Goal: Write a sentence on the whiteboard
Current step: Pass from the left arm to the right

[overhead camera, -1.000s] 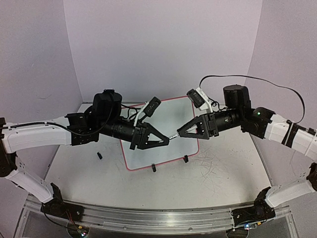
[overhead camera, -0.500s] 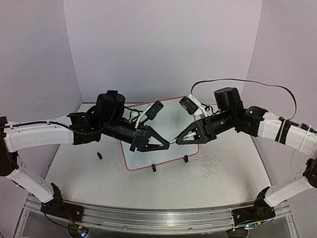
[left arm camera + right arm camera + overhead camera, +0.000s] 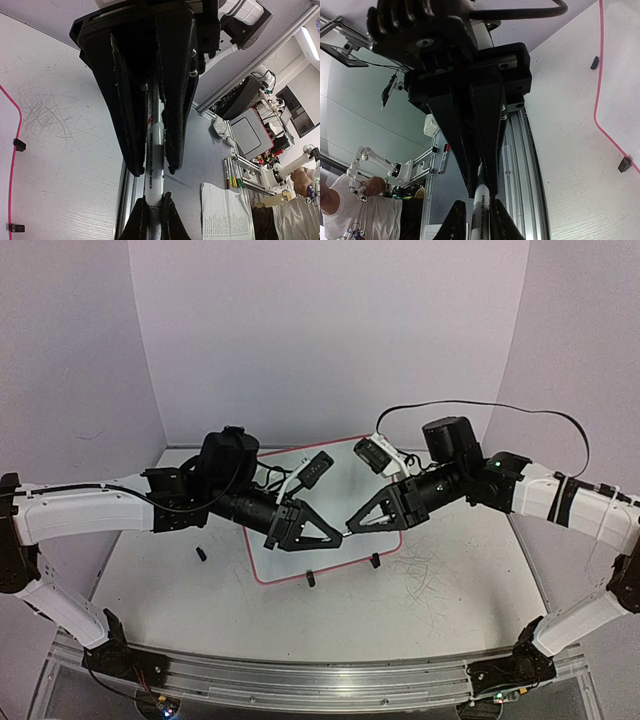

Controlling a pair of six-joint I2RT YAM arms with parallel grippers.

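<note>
The whiteboard (image 3: 292, 565), white with a thin pink frame, stands at the table's middle on black feet. Its frame (image 3: 20, 125) also edges the left wrist view, and the frame (image 3: 600, 102) shows in the right wrist view. No sentence is in view; the bare part of the board is plain white and the arms hide the rest. Above the board a white marker (image 3: 345, 529) bridges both grippers. My left gripper (image 3: 334, 534) is shut on its barrel (image 3: 154, 150). My right gripper (image 3: 354, 524) is clamped on the marker's narrow end (image 3: 483, 207), tip to tip with the left gripper (image 3: 152, 172).
A small black piece (image 3: 201, 554) lies on the table left of the board. Grey scribble marks (image 3: 425, 575) cover the tabletop at the right. Purple walls close the back and sides. The metal rail (image 3: 300, 680) runs along the near edge.
My right gripper has moved left to meet the left gripper and kept its jaws shut on the marker's end. The left arm shifted slightly and kept its grip.
</note>
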